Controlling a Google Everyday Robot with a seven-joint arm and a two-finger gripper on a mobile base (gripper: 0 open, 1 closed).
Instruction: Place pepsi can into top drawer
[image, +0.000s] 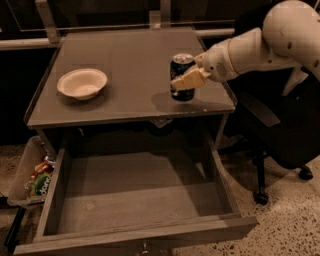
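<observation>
The gripper (186, 79) is over the right front part of the grey tabletop (127, 55), at the end of the white arm (250, 50) that comes in from the right. It is closed on the pepsi can (181, 64). One tan finger (189, 78) lies across the front of the can at middle height, and the other finger is hidden behind the can. The can is between the fingers, with its silver top above them and its dark base below. It stands upright, with its long axis vertical and the top up. I cannot tell if its base touches the tabletop or hangs just above it. The white bowl (82, 82) sits on the left part of the tabletop. The top drawer (135, 235) is pulled out below the tabletop's front edge.
</observation>
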